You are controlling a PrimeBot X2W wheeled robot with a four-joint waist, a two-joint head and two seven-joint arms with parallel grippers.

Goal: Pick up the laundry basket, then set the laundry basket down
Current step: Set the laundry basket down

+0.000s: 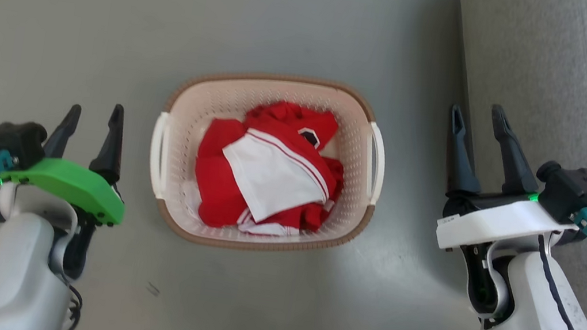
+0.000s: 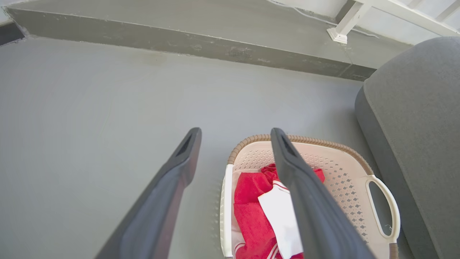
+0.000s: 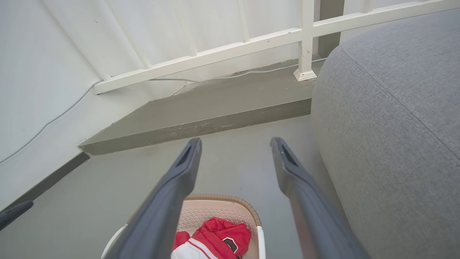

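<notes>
While the left gripper (image 1: pixel 96 109) hangs wide open and empty at the left, the laundry basket (image 1: pixel 277 80) sits on the grey floor (image 1: pixel 89 12) between both grippers, touching neither. Its long axis runs left to right, with a white handle at each end. Red and white clothes (image 1: pixel 269 173) hide most of its bottom. The right gripper (image 1: pixel 476 111), equally wide and empty, hangs by the grey sofa (image 1: pixel 573 84).

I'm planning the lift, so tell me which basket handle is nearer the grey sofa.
The right handle of the laundry basket, on the robot's right: it faces the grey sofa, while the left handle faces bare floor.
</notes>
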